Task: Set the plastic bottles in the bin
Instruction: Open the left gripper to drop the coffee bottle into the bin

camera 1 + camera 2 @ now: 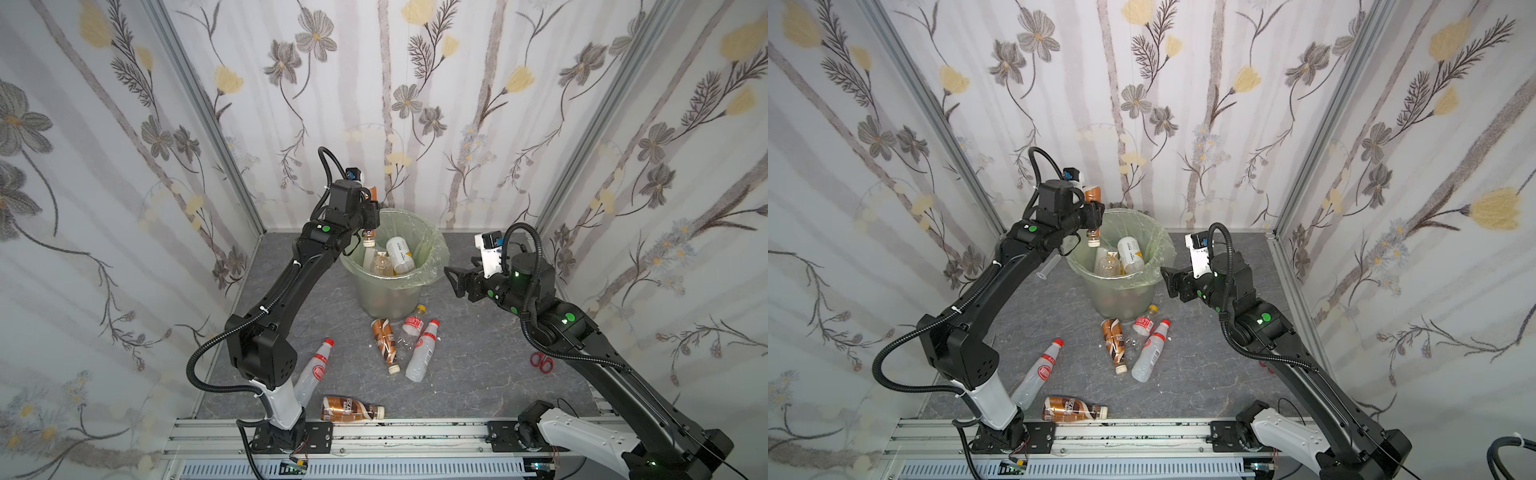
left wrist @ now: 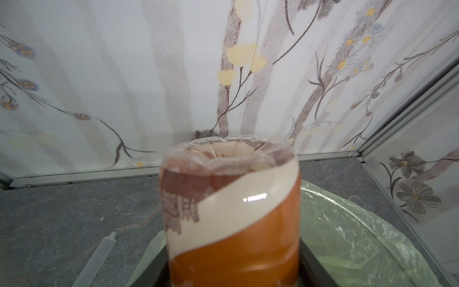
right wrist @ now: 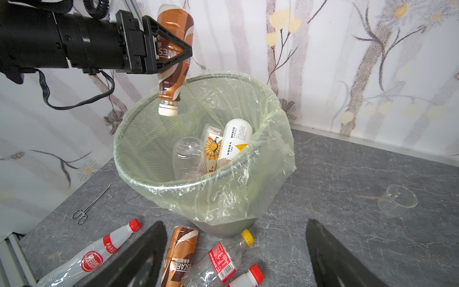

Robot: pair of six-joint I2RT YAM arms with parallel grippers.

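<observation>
The coffee bottle (image 3: 175,22) hangs upside down over the bin (image 3: 248,198), cream cap lowest. In both top views the cap seems to be within the rim's outline, near its left side. The left claw (image 1: 372,222) pinches the bottle round the waist, a jaw on each side of the label, and the body leans a little.

This looks like the drop step: the bottle is over the mouth and not yet let go. The next move calls only for the jaws to part. Since the cap sits close to the rim, a nudge toward the centre first would be safer.

The bottle is thin glossy plastic in a copper-and-cream swirl sleeve, with a dished clear base. The bin is round and tapering, fine mesh under a crinkled pale green bag (image 3: 280,139) folded over its rim. Inside lean a white bottle (image 3: 234,139) and a clear bottle (image 3: 188,154).

On the grey marbled bench (image 1: 478,353), a crumpled brown bottle (image 1: 384,343), a yellow-capped bottle (image 1: 413,322) and a milky bottle (image 1: 422,351) cluster before the bin. A second milky bottle (image 1: 316,370) and an uncrushed brown bottle (image 1: 351,408) lie nearer the rail.

The right claw (image 1: 455,281) hovers beside the bin, spread wide and empty.
</observation>
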